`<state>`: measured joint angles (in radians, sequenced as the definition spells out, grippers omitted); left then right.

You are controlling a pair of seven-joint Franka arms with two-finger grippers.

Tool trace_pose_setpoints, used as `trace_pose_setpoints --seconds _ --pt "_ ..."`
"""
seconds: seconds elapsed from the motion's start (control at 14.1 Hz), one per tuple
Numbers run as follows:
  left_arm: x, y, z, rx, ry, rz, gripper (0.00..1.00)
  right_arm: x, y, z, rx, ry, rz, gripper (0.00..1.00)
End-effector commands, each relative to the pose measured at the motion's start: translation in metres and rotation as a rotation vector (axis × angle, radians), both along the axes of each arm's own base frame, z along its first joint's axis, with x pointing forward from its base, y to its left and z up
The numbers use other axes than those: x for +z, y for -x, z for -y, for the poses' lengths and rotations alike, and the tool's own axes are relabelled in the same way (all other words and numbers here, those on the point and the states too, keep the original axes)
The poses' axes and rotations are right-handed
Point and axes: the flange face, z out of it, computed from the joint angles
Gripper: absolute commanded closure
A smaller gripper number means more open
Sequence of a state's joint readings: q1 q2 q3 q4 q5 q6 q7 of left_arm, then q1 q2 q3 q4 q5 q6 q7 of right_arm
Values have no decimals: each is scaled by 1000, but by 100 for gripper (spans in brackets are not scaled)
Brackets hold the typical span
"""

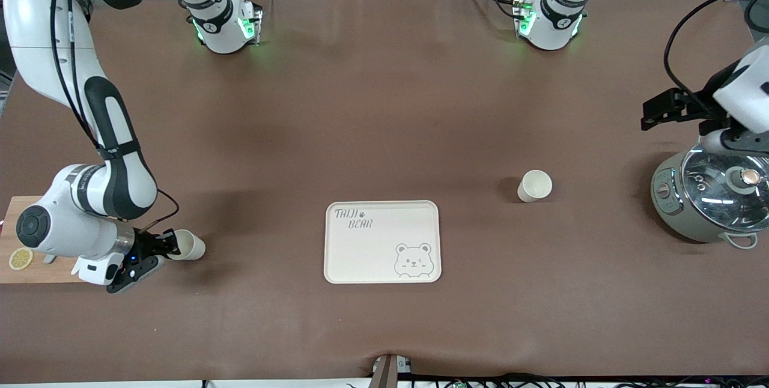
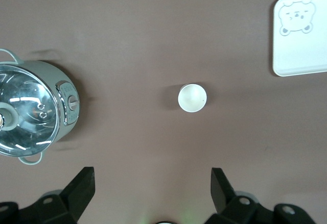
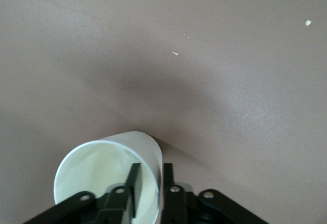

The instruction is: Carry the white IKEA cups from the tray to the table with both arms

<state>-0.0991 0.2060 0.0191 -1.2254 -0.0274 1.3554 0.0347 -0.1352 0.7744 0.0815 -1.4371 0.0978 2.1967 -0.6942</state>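
While tray (image 1: 336,256) sits bare, 2 cups on table (image 1: 384,106) (both hollow), right gripper (image 1: 170,248) opening around cup rim (image 1: 191,245), left gripper (image 2: 152,188) spread wide.

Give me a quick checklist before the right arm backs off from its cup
1. Tray cleared of cups: ok.
2. Cup toward the left arm's end upright on the table, apart from the electric pot: ok.
3. Left gripper open, over the table beside the pot, holding nothing: ok.
4. Right gripper opening around the wall of its cup, one finger inside, one outside: ok, released.
5. That cup resting flat on the table: cannot tell.
6. Cup's spot clear of the wooden cutting board: ok.
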Motion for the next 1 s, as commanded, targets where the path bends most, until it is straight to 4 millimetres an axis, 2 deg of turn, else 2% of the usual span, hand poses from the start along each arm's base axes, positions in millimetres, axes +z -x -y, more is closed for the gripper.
trace_pose_setpoints --seconds 0.0,0.07,0.21,0.5,0.64,0.78,0.85,0.92 --pt "3 15 -17 -23 27 33 0 1 -1 3 -1 -25 12 15" --pt "-1 24 -19 -24 31 62 0 3 -2 4 -2 -24 16 1" --pt "-18 33 -22 -21 42 116 0 8 -3 4 -2 -22 22 0" --pt "-26 23 -25 -23 31 112 0 38 -9 6 0 -21 31 0" --pt "-21 21 -31 -73 26 132 0 64 -9 5 7 -29 -17 0" --pt "-20 19 -31 -70 25 148 0 104 -8 5 19 -34 -79 0" --pt "-22 18 -29 -68 14 147 0 126 -5 5 11 -34 -120 0" --pt "-23 18 -28 -70 10 147 0 160 -1 7 -11 -32 -135 0"
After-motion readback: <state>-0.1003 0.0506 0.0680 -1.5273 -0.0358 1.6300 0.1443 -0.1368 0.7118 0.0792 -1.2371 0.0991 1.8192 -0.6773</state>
